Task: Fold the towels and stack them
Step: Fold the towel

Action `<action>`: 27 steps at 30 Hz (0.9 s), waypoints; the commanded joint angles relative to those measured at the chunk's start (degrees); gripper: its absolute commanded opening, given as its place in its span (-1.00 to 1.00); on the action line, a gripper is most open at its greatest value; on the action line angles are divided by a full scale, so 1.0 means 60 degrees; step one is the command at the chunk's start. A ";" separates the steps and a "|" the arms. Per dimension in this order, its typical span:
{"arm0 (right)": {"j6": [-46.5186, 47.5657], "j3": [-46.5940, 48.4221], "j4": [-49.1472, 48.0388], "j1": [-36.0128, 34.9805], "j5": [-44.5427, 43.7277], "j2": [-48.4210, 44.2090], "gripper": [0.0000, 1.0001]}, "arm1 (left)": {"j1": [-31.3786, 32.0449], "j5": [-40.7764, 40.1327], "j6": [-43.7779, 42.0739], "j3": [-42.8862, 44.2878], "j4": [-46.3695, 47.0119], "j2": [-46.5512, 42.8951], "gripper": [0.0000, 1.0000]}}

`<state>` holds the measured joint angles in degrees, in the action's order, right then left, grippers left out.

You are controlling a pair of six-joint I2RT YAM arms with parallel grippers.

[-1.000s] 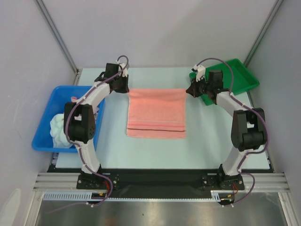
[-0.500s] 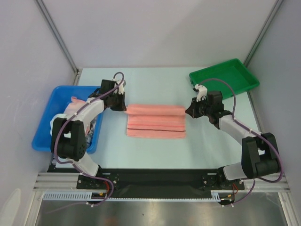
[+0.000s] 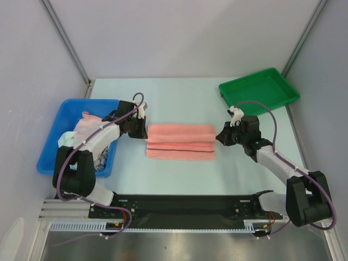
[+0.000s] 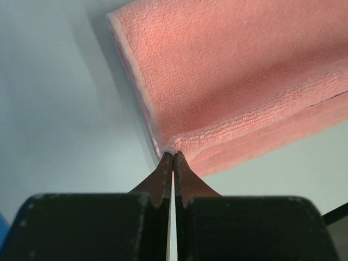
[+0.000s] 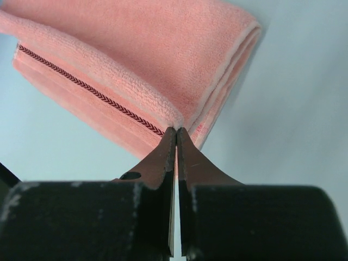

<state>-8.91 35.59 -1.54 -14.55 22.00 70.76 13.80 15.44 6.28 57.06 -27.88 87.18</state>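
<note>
A salmon-pink towel [image 3: 180, 141] with a dark stripe lies in the middle of the table, its far half folded over toward me. My left gripper [image 3: 142, 132] is shut on the towel's left corner [image 4: 169, 148]. My right gripper [image 3: 219, 136] is shut on the towel's right corner [image 5: 175, 126]. Both corners are held low over the table. The striped edge [image 5: 87, 87] shows in the right wrist view. More towels, a pink one [image 3: 86, 126] and a pale mint-white one [image 3: 66, 139], lie in the blue bin.
The blue bin [image 3: 57, 130] stands at the left, close to my left arm. A green tray [image 3: 259, 89] stands at the back right. Grey walls close in both sides and the back.
Both grippers have pulled the towel's far edge toward me, folding it over the middle. The towel went from laid out flat to a narrow folded strip.
</note>
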 commanded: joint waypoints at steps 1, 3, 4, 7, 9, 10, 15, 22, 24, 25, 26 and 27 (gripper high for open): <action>-0.0477 -0.0044 0.0168 -0.0051 -0.0559 -0.0397 -1.00 | 0.0073 0.0035 0.0198 -0.0047 -0.0201 -0.0482 -0.99; -0.0566 -0.0087 0.0213 -0.0051 -0.0766 -0.0412 -1.00 | 0.0073 -0.0054 0.0270 -0.0061 -0.0494 -0.0423 -0.99; -0.0639 -0.0117 0.0517 -0.0051 -0.0810 -0.0383 -1.00 | 0.0087 -0.0112 0.0300 -0.0119 -0.0553 -0.0408 -0.99; -0.0932 -0.0379 0.0477 -0.0109 -0.0708 -0.0383 -1.00 | 0.0102 -0.0376 0.0388 -0.0412 -0.0568 -0.0423 -0.99; -0.1006 -0.0497 0.0535 -0.0314 -0.0679 -0.0484 -1.00 | 0.0116 -0.0450 0.0447 -0.0457 -0.0671 -0.0379 -0.99; -0.1064 -0.0585 0.0564 -0.0373 -0.0707 -0.0529 -0.97 | 0.0160 -0.0479 0.0461 -0.0442 -0.0714 -0.0365 -0.96; -0.1431 -0.0250 0.1833 -0.0476 -0.0518 -0.0792 -0.52 | 0.0219 -0.1355 0.0724 -0.0267 -0.1284 -0.0802 -0.14; -0.2438 0.0864 0.3875 -0.0622 -0.1719 -0.0822 -0.31 | 0.0234 -0.1503 0.1573 0.0627 -0.2385 -0.1491 0.05; -0.2704 0.0923 0.3642 -0.0710 -0.1587 -0.0632 -0.22 | 0.0263 -0.1490 0.2027 0.0584 -0.2283 -0.1507 0.05; -0.2908 0.0967 0.3612 -0.0899 -0.1818 -0.0487 -0.21 | 0.0278 -0.1243 0.2145 0.0482 -0.2036 -0.1492 0.05; -0.2939 0.0982 0.3568 -0.1002 -0.1937 -0.0253 -0.20 | 0.0292 -0.1183 0.2378 0.0234 -0.1888 -0.1434 0.06; -0.2954 0.1025 0.3422 -0.1105 -0.2054 -0.0048 -0.17 | 0.0307 -0.1139 0.2482 0.0072 -0.1756 -0.1405 0.07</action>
<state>-23.29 39.51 18.41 -19.22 12.67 67.77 14.96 7.73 16.40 58.70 -39.97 79.20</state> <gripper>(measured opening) 0.403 0.528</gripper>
